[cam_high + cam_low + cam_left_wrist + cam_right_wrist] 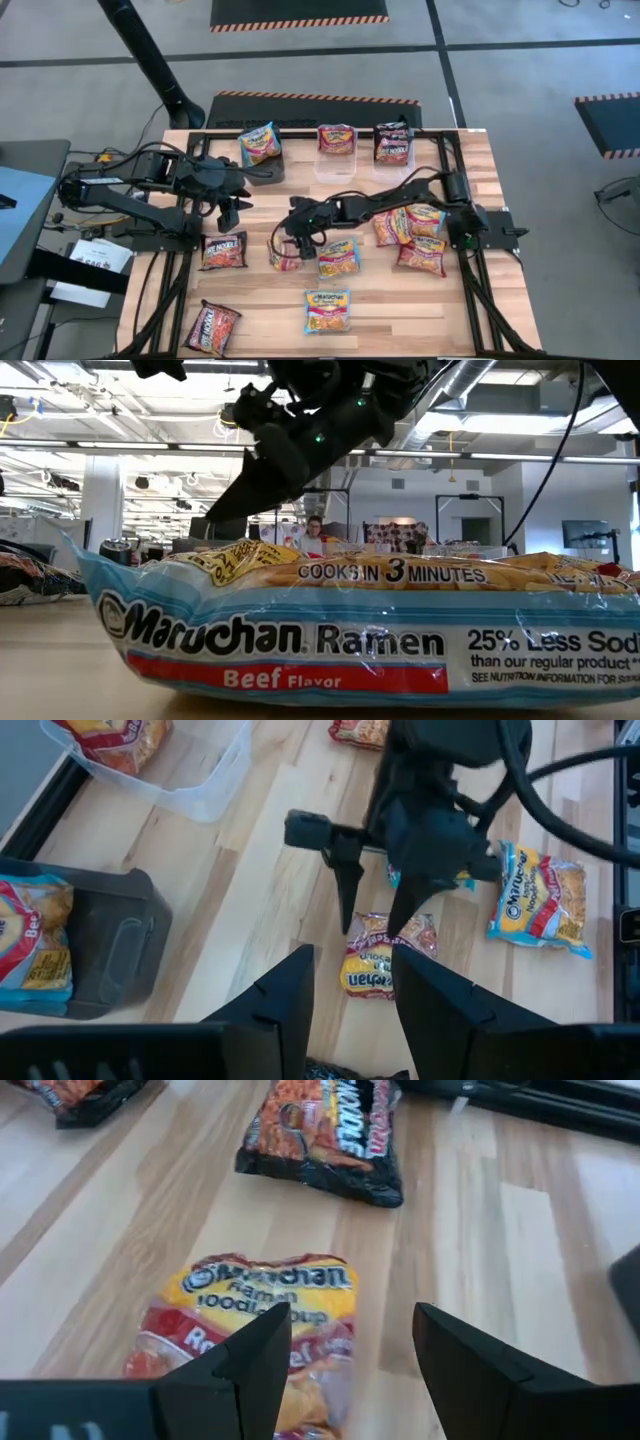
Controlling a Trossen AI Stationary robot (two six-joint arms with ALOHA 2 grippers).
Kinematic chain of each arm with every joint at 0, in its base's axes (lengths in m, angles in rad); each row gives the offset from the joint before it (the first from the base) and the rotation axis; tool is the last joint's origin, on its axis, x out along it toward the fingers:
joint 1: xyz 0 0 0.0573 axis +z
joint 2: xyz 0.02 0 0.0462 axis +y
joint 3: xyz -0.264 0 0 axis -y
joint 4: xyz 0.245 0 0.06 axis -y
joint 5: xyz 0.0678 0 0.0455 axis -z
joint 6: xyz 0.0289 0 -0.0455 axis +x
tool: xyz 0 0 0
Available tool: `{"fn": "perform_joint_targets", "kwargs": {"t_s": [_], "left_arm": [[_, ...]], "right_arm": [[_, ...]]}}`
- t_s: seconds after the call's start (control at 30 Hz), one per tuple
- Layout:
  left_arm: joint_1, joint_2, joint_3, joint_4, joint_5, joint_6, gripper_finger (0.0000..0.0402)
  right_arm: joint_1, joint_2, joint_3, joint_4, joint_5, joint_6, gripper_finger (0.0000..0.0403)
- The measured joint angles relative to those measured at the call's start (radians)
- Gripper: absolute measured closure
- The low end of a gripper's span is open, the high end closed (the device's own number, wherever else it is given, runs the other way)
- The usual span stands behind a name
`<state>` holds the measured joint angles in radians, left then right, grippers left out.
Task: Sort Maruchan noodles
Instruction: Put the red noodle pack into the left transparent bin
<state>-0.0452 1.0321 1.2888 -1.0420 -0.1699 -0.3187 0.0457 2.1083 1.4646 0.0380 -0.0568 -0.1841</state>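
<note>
Maruchan packets lie flat on the wooden table. A red/orange packet [285, 255] [255, 1330] [385, 955] has my right gripper [300, 232] [345, 1355] [375, 915] open just above it, fingers pointing down and not touching. Beside it lie a black/red packet [224, 250] [325, 1135] and a blue/yellow one [340, 257] [540, 900]. My left gripper [230, 207] [350, 1000] hangs open over bare wood behind the black/red one. A blue/yellow beef packet [350, 630] [327, 310] fills the low view.
At the far edge a black bin [262, 170] [110, 940] holds a blue/yellow packet, and two clear bins [337, 165] [393, 160] hold a red/orange and a black/red one. Several packets are piled near the right arm [412, 235]. Another black/red packet [212, 327] lies at the near left corner.
</note>
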Motion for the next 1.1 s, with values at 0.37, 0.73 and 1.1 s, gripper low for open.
{"fn": "perform_joint_targets", "kwargs": {"t_s": [0.37, 0.73, 1.1], "left_arm": [[0.000, 0.000, 0.000, 0.000, 0.000, -0.002, 0.0280], [0.000, 0.000, 0.000, 0.001, 0.000, -0.004, 0.0280], [0.000, 0.000, 0.000, 0.001, 0.000, -0.004, 0.0280]], "right_arm": [[0.031, 0.040, 0.018, -0.025, 0.003, 0.017, 0.0168], [0.024, 0.081, 0.019, -0.056, 0.005, 0.045, 0.0168], [0.004, 0.131, 0.028, -0.082, -0.009, 0.214, 0.0228]]}}
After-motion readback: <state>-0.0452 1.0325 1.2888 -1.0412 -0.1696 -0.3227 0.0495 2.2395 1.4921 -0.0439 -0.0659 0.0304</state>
